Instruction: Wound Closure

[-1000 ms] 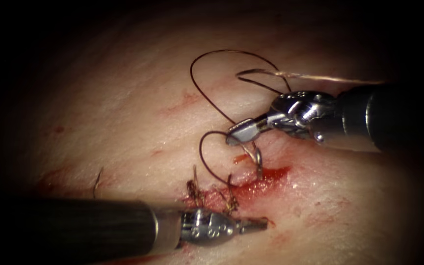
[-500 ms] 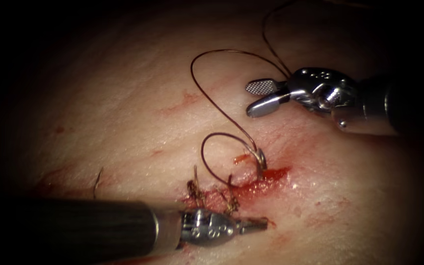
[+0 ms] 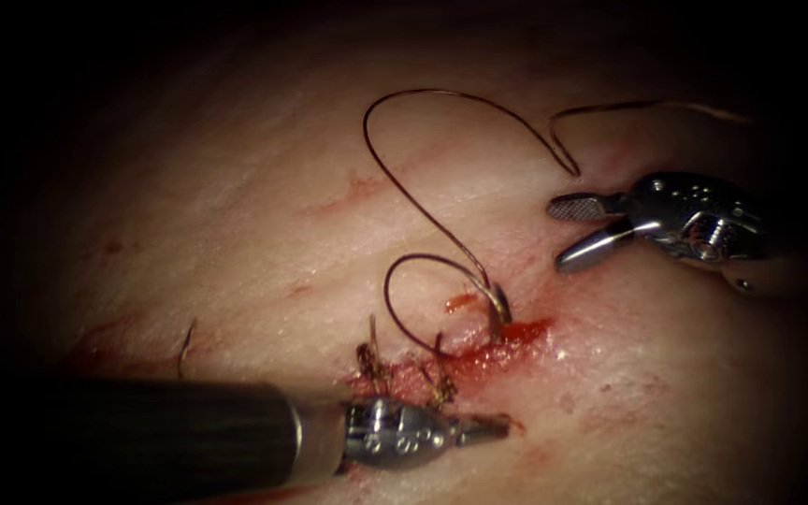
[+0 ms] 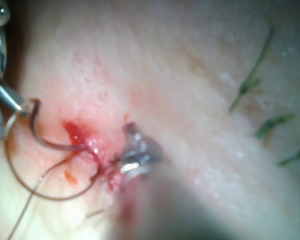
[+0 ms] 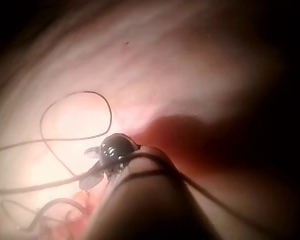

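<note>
Endoscope view: needle (image 3: 497,316) stands in tissue (image 3: 264,234); both tools (image 3: 584,231) (image 3: 490,427) hold nothing.

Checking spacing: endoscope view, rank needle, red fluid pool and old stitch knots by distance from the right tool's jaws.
From the right tool, jaws open, holding nothing:
1. Needle, standing in the tissue, below-left.
2. Red fluid, just beneath the needle, close call.
3. Old stitch knots, farther left, by the left tool.

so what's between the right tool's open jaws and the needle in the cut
In the endoscope view, bare tissue separates the right tool from the needle; thread loops to the left.
</note>
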`<state>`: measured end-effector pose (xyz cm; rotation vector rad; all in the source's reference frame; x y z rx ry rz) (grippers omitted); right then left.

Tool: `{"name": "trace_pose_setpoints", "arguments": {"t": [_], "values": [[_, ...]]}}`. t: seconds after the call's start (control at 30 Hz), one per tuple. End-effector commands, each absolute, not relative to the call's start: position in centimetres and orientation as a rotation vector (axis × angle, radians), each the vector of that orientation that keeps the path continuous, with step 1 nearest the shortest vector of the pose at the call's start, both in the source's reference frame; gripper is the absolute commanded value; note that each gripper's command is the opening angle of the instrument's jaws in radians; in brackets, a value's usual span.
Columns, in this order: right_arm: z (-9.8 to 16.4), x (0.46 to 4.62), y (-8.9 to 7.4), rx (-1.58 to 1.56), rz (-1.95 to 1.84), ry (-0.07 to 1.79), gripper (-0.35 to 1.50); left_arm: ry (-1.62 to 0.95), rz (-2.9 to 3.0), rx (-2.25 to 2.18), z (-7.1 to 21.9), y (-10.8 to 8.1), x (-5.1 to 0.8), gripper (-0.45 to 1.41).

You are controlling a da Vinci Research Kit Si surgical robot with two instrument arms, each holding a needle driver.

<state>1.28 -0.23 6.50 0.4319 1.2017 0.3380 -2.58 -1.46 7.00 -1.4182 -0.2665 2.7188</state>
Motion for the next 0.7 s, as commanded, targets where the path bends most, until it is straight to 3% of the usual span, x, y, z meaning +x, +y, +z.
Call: {"name": "trace_pose_setpoints", "arguments": {"t": [0.03,0.33,0.7], "values": [[6.56,1.34,-0.36,0.438,0.335,1.212,1.43,-0.271,2.717,-1.42,7.06,-1.51,-2.64,-0.45],[6.5,1.65,-0.77,0.3,0.212,1.353,1.33,-0.271,2.718,-1.42,7.05,-1.52,-2.63,-0.45],[6.48,1.93,-0.8,0.215,0.191,1.375,1.31,-0.272,2.718,-1.422,7.05,-1.52,-2.61,-0.45]]}}
